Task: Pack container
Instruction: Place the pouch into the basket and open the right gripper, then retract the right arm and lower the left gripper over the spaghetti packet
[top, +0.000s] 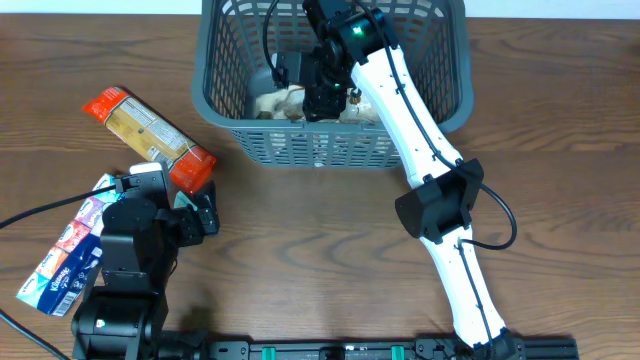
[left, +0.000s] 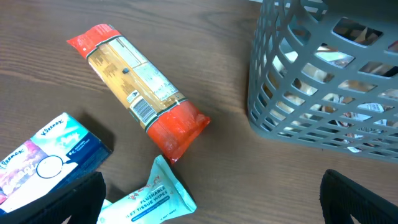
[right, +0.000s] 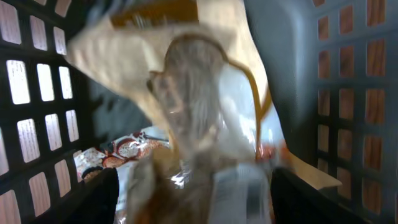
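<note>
The dark grey slotted container (top: 320, 147) stands at the table's far middle, and shows in the left wrist view (left: 292, 124). My right gripper (top: 325, 98) is down inside it. In the right wrist view its fingers (right: 193, 202) are wide apart around a blurred clear bag of pale brown food (right: 199, 112), with the container's wall (right: 348, 93) behind. My left gripper (top: 196, 215) is open and empty, well above the table (left: 211, 205). A teal flushable wipes pack (left: 155, 198) lies by its left finger.
A long orange-ended pasta pack (top: 150, 133) lies slanted left of the container (left: 134, 87). A Kleenex tissue box (top: 68, 255) lies at the front left (left: 43, 158). Other packs lie on the container's bottom (right: 124, 152).
</note>
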